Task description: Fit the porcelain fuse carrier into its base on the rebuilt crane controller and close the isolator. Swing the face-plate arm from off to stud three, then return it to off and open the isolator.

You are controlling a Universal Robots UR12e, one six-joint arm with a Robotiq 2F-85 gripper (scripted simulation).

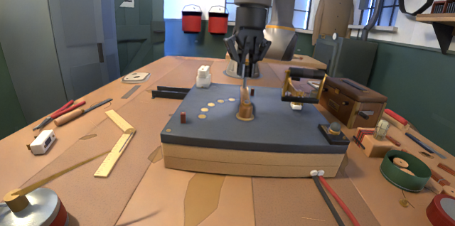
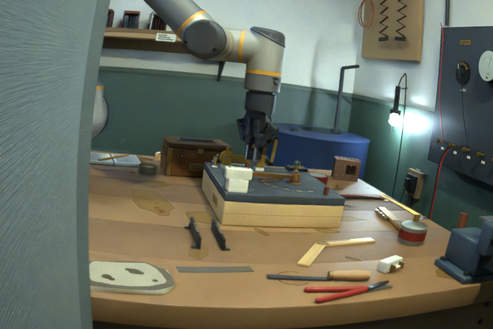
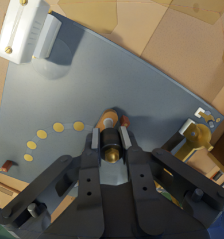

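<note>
The crane controller (image 1: 256, 126) sits mid-table, a grey face plate on a tan box. The white porcelain fuse carrier (image 1: 203, 76) (image 3: 25, 31) sits in its base at the plate's far left corner. The brass face-plate arm (image 1: 245, 103) points away from the arc of brass studs (image 1: 213, 107) (image 3: 47, 133), beside a small red stop. My gripper (image 1: 246, 71) (image 3: 109, 138) hangs straight down over the arm's black knob (image 3: 110, 142), and its fingers grip that knob on both sides. The brass isolator (image 1: 302, 85) with its black handle stands on the plate's right side, its blades down.
Behind the controller stand the robot's base and a wooden box (image 1: 350, 100). A folding rule (image 1: 115, 140), a file and red pliers (image 1: 58, 112) lie to the left. Red and black cables (image 1: 330, 197) leave the front. A green tin (image 1: 405, 169) sits on the right.
</note>
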